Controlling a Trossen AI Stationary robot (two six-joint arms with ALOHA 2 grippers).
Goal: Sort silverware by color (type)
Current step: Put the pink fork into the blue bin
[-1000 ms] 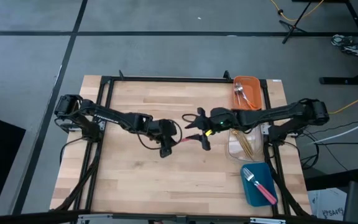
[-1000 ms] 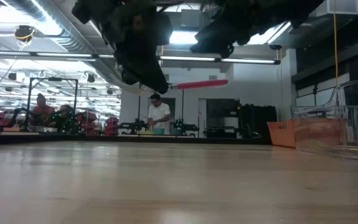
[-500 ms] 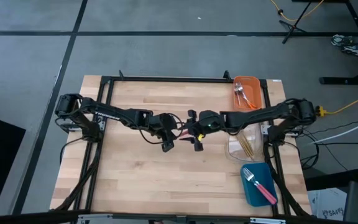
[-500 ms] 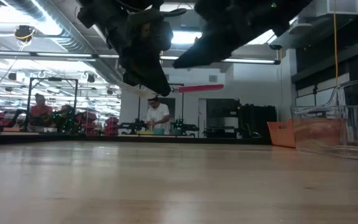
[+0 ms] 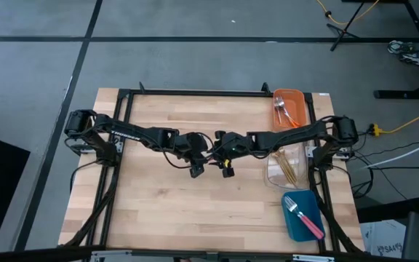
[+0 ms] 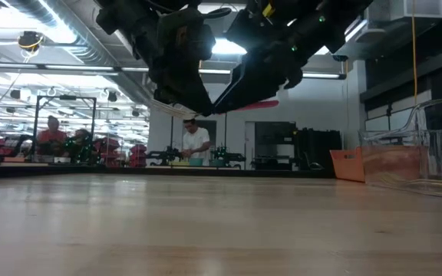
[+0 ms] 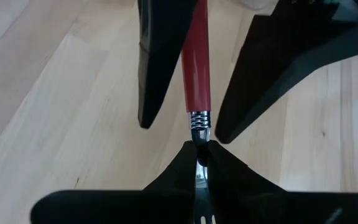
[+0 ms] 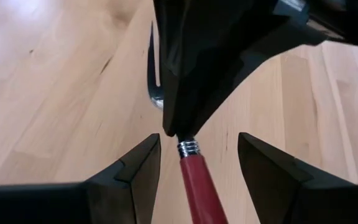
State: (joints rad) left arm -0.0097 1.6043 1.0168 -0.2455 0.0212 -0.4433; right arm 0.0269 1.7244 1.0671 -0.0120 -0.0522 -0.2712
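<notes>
Both arms meet over the middle of the wooden counter (image 5: pixel 158 211), above its surface. The left tool (image 5: pixel 197 155) is clamped on the metal neck of a red-handled utensil (image 7: pixel 196 68); the handle extends away from the left tool, toward the right of the high view. The right tool (image 5: pixel 222 156) has its two fingers (image 8: pixel 135 168) spread apart, one on each side of the red handle, not closed on it. In the left wrist view the same two fingers stand on either side of the handle just beyond the ribbed metal collar.

Surroundings, high view:
- An orange bin (image 5: pixel 290 107) sits at the upper right of the counter and holds silver-headed utensils (image 5: pixel 281 110).
- A clear bin (image 5: pixel 288 169) sits just below it and holds thin gold utensils (image 5: pixel 289 170). The right arm crosses above the gap between these two bins.
- A blue bin (image 5: pixel 302 216) sits at the lower right and holds a fork with a pink handle (image 5: pixel 304 217).
- A black frame (image 5: pixel 195 92) borders the counter.

Visibility limits:
- The head of the held utensil is partly hidden by the left tool in the left wrist view, but its tines show; it looks like a fork.
- In the high view the two tools overlap the utensil and only a trace of red shows between them.
- In the low view the tools are cut off at the top of the frame; a short length of red handle (image 6: pixel 261 103) shows at the upper centre.
- People (image 6: pixel 196 142) stand in the room far behind the counter.
</notes>
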